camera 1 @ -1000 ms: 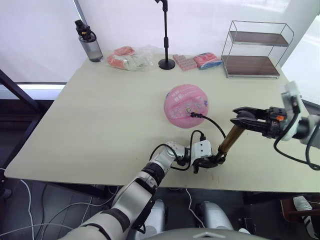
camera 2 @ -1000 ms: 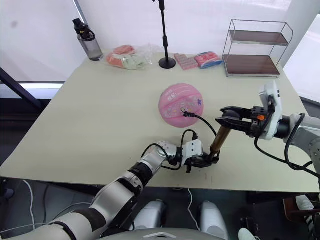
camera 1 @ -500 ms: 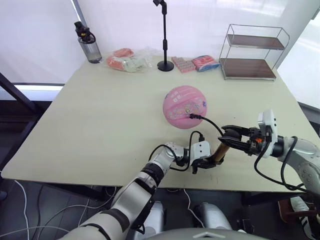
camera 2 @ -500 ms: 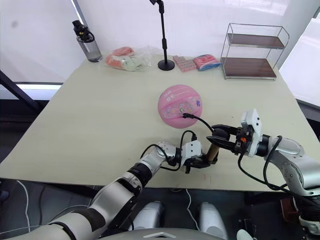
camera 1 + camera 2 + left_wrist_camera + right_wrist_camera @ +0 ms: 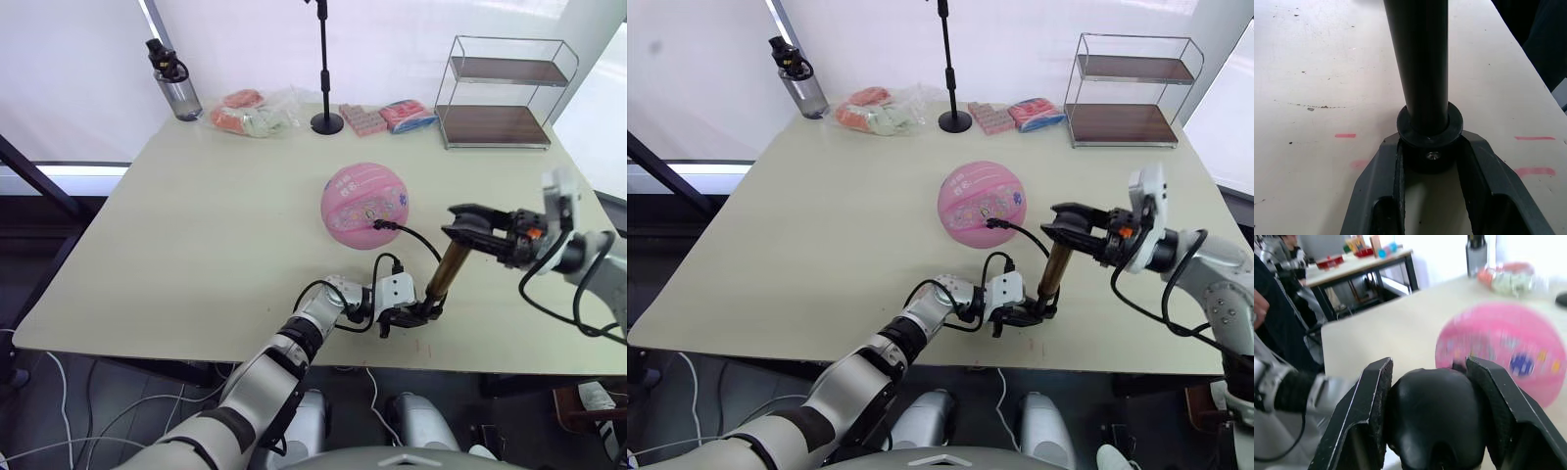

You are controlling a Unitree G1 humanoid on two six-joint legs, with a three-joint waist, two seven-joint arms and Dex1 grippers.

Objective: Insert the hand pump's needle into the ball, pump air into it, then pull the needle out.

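The pink ball [image 5: 364, 206] rests mid-table. The hand pump [image 5: 447, 272], a gold-bronze cylinder, stands tilted near the table's front edge. Its black hose [image 5: 416, 237] arcs over to the ball, where the black fitting of the needle [image 5: 377, 223] sits against the ball's skin; the pin itself is hidden. My left gripper [image 5: 419, 315] is shut on the pump's black base [image 5: 1430, 147], pinning it to the table. My right gripper [image 5: 466, 227] is shut on the black handle [image 5: 1436, 423] at the pump's top, raised above the cylinder.
A dark water bottle [image 5: 174, 83], a bag of snacks [image 5: 257, 113], a black stand [image 5: 326, 122], pink packets [image 5: 407, 116] and a wire shelf [image 5: 502, 93] line the far edge. The table's front edge [image 5: 294, 352] runs close below the pump.
The right gripper pushed the handle down into the cylinder half a second ago and has now drawn it back up. The left gripper and ball stayed put.
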